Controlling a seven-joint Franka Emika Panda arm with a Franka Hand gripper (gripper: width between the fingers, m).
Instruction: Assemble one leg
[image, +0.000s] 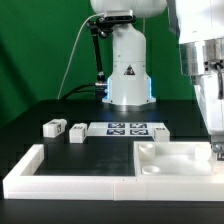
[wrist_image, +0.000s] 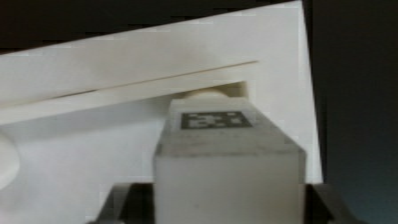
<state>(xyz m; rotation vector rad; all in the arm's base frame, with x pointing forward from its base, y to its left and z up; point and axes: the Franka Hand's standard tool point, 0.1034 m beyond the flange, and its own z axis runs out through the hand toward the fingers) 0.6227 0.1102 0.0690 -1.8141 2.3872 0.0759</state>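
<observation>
My pincer is closed on a leg: in the wrist view the white block with its square tag stands straight out from between my dark fingers, its far end touching or just short of the big flat white tabletop piece. In the exterior view my arm comes down at that view's right edge, over the tabletop piece, and just below the pincer a sliver of the leg with its dark tag shows. I judge I am partway through: the leg is picked up and brought to the tabletop, but whether it is seated in a corner hole I cannot tell, and the fixing and the letting go are not yet done. Three more legs lie loose on the black table, near the marker board. The long white border rail runs along the near side. Behind stands my white base against a green backdrop; a camera on a black stand with cables shows beside the base.
</observation>
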